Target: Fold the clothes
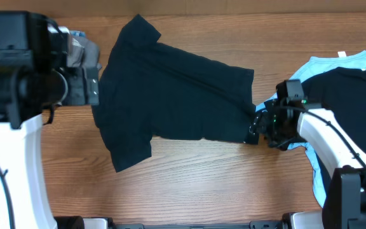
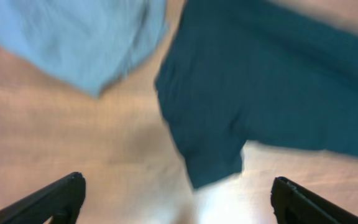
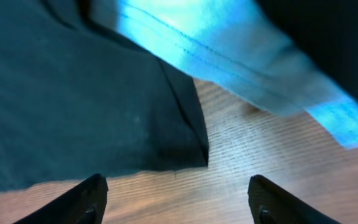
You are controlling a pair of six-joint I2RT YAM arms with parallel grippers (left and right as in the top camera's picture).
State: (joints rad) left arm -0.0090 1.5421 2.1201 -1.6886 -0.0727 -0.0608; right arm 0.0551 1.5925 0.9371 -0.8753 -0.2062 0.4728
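Note:
A dark teal T-shirt (image 1: 170,95) lies spread flat on the wooden table in the overhead view, its collar end to the left and its hem to the right. My left gripper (image 2: 179,202) is open and empty above bare wood, just short of one of the shirt's sleeves (image 2: 213,155); that view is blurred. My right gripper (image 3: 176,202) is open and empty over bare wood, just off the shirt's lower right hem corner (image 3: 194,155). In the overhead view the right gripper (image 1: 257,129) sits at that corner.
A pile of clothes lies at the right edge: a light blue garment (image 1: 335,67) under a dark one (image 1: 354,108). Its light blue edge (image 3: 241,62) lies close beside the right gripper. Another light blue garment (image 2: 73,37) lies at the far left.

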